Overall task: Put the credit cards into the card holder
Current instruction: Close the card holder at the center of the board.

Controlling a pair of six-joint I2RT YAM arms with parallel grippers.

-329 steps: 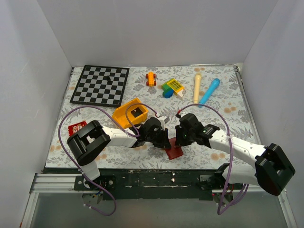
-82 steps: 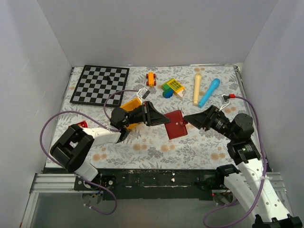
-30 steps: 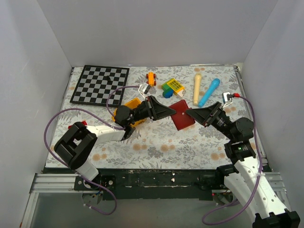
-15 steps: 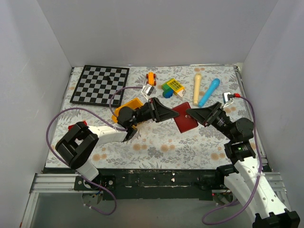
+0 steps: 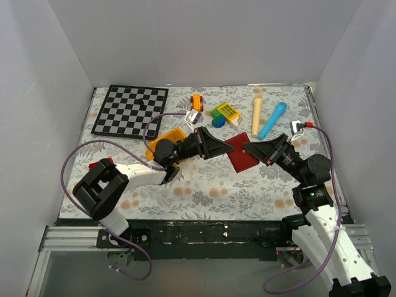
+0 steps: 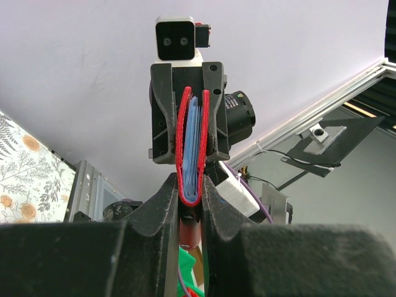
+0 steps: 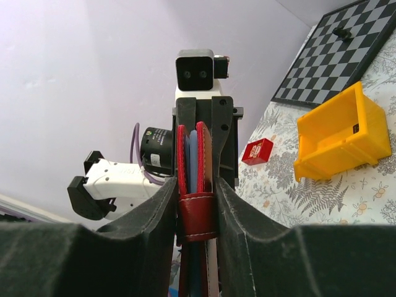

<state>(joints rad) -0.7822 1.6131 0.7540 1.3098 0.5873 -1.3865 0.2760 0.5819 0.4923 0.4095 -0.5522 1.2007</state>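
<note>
Gripping the maroon card holder from opposite edges, left tool and right tool both clenched on it.

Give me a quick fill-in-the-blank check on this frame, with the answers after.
The left tool and right tool each flank an edge of the card holder, whose inner pockets are pale ___. The plastic bin is ___. The chessboard lies at the far ___ corner of the table. Answers: blue; yellow; left.
</note>
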